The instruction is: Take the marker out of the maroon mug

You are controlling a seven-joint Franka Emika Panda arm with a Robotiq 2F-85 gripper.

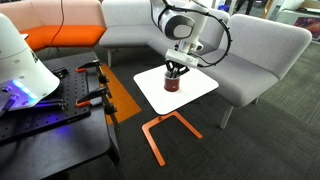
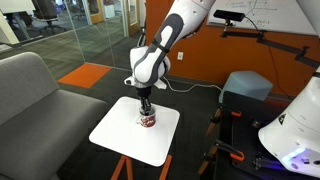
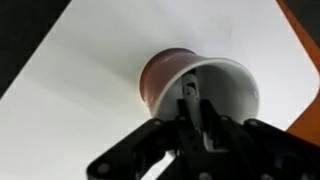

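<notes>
On white tabletop (image 3: 80, 90): maroon mug (image 3: 165, 75), upright, white inside.

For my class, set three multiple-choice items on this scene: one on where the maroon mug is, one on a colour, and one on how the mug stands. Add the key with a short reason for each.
1. Where is the maroon mug?
A. on the floor
B. on the white table
C. on a shelf

2. In the wrist view, what colour is the inside of the mug?
A. black
B. green
C. white

3. How does the mug stand?
A. upright, mouth up
B. lying on its side
C. upside down

Key:
1 B: both exterior views show the mug resting on the square white tabletop.
2 C: the wrist view shows a white inner wall within the dark red outside.
3 A: the open mouth faces up, with the pincer reaching down at it.
</notes>
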